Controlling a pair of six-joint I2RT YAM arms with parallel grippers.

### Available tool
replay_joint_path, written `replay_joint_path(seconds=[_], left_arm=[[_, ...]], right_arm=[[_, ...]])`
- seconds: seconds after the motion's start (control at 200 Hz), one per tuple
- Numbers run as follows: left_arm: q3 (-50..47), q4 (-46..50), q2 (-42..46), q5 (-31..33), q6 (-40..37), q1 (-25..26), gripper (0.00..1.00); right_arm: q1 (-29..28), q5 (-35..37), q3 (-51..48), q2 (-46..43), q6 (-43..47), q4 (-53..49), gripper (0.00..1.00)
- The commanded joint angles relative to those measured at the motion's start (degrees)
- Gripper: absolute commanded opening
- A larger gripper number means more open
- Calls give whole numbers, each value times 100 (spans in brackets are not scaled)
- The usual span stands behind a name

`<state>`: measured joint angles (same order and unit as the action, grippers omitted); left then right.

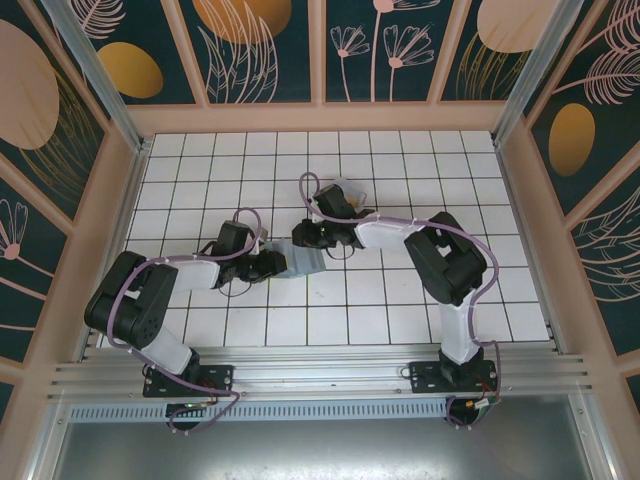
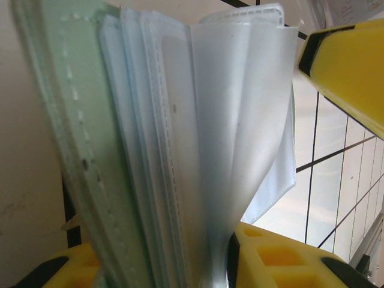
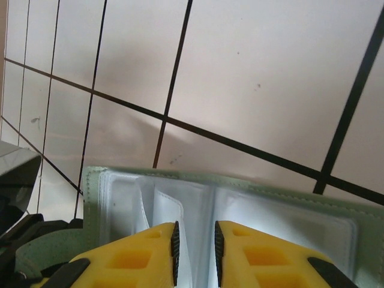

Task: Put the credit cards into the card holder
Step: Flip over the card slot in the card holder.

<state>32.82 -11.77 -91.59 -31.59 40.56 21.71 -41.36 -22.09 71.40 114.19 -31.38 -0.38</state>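
In the overhead view the two arms reach inward over the white tiled table with black grid lines (image 1: 400, 170) and meet just left of the frame's centre. There the flat sage-green folding card holder (image 1: 308, 262) lies between the left gripper (image 1: 283, 264), on its left, and the right gripper (image 1: 305, 237), just above it; the jaws are too small to read here. In the left wrist view the card holder (image 2: 90, 150) stands on edge and fanned open. Its stitched green cover is at the left, and pale blue-grey translucent plastic sleeves (image 2: 228, 120) spread toward the centre. At the bottom edge the left gripper (image 2: 174, 264) has its yellow fingers (image 2: 282, 258) part open on either side of the cover and sleeves, not clamping them. Another yellow finger (image 2: 348, 66) juts in from the upper right, close to the outermost sleeve. In the right wrist view the open card holder (image 3: 336, 210) spans the lower half of the frame, with its green rim uppermost. The right gripper (image 3: 195, 240) sits at bottom centre, its jaws only a narrow slit apart with pale sleeve showing in the slit. I cannot tell whether they pinch it.
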Motion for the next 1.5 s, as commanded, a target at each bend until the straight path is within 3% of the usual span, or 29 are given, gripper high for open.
replay_joint_path(seconds=[0.0,0.29,0.531,0.726,1.106,1.226,1.496], left_arm=[[110,26,124,-126,-157,26,36],[113,80,236,-92,-179,26,38],[182,422,393,163,-305,26,53],[338,836,667,391,-410,-8,57],[90,739,1061,372,-220,-189,68],[30,620,1071,345,-188,-246,68],[-176,374,907,283,-157,-357,61]], right_arm=[[-56,173,103,178,154,-283,25],[-64,-740,8,272,-160,411,25],[-91,-1248,-98,202,-439,834,25],[-141,-1678,-302,260,-800,1346,25],[-206,-2241,-557,478,-1670,2442,25],[-232,-2340,-572,606,-1925,2763,26],[-37,-2220,-633,310,-1677,2422,28]])
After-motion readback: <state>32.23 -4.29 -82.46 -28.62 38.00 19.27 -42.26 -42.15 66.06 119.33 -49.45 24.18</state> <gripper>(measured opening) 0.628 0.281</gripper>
